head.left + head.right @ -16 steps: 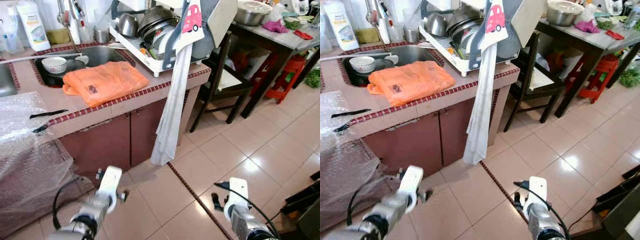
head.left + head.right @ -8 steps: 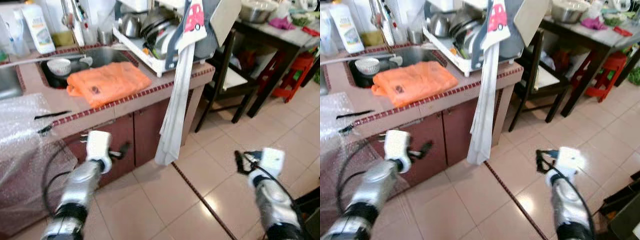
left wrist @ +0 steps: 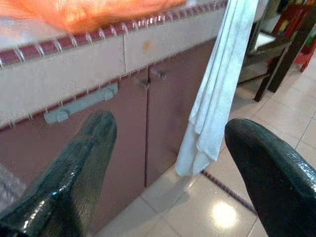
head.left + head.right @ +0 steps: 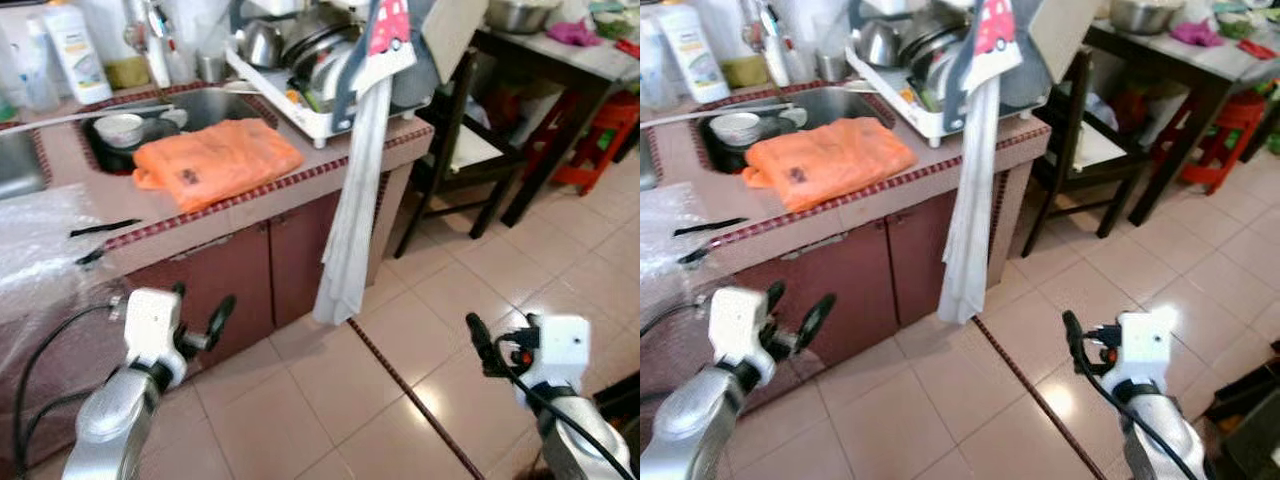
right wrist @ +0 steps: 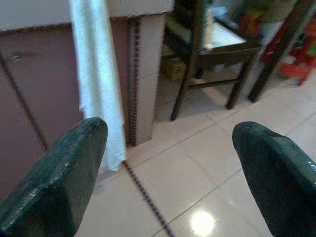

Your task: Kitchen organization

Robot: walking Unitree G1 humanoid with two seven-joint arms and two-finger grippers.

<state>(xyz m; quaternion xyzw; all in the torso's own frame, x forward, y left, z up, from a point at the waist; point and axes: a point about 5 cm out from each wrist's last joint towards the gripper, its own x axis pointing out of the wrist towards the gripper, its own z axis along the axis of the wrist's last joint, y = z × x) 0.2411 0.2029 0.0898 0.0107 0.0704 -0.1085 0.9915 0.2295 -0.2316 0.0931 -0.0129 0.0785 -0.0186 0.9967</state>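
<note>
The left gripper, fingers spread wide, hangs in the air before the brown cabinet doors. The right gripper is spread too, at about four o'clock over the floor. A long white towel hangs down beside the counter corner. The dish rack is cut off at twelve o'clock.

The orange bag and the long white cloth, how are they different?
The orange bag lies flat on the counter; the white cloth hangs down beside the counter's corner toward the floor. The bag is wide and crumpled, the cloth long and narrow. Both are soft, and neither gripper touches them.
</note>
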